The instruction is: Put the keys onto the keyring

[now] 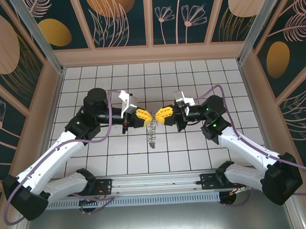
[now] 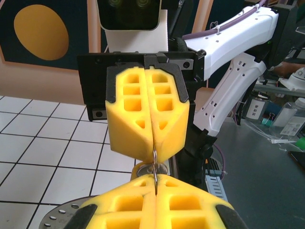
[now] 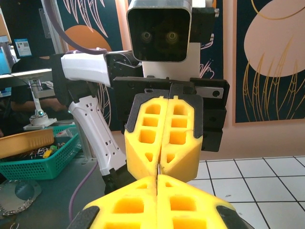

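Overhead, keyring (image 1: 152, 130) dangling, left wrist, wire loop (image 2: 155, 168) pinched

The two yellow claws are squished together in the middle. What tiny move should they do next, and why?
Probably a slow, tiny twist by the right gripper while the left gripper holds firm. Both are shut, tip to tip, pinching one thin wire, with the keyring's silvery coil just below them. Pulling hard might let the wire slip out.
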